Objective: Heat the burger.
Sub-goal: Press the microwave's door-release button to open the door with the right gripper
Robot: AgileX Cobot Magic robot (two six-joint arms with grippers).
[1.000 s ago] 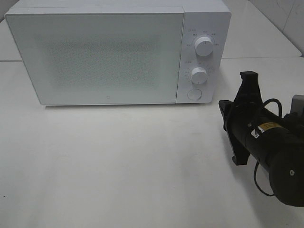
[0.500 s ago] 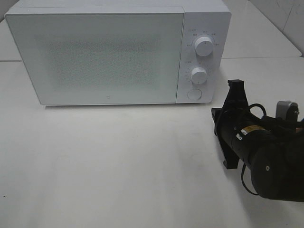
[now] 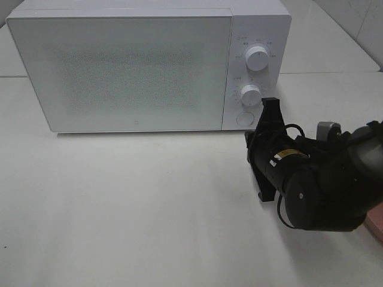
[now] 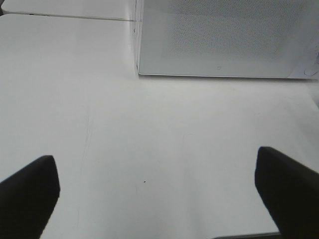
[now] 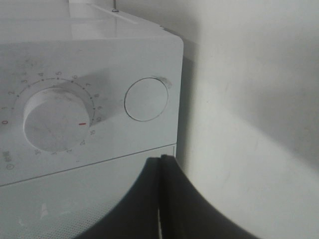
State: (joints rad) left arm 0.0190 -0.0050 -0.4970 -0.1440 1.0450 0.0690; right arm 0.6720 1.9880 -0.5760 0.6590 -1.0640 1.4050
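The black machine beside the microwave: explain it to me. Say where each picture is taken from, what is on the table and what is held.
It is a robot arm, one of two, each ending in a two-fingered gripper. The wide picture comes from a camera mounted high above the white table; the other two come from cameras on the arms' wrists. On the table stands a white microwave, shut. The right gripper is shut on nothing and points toward the microwave's round button, beside a dial. The left gripper hangs open and empty over the table. A pink edge peeks out behind the arm. No burger shows.
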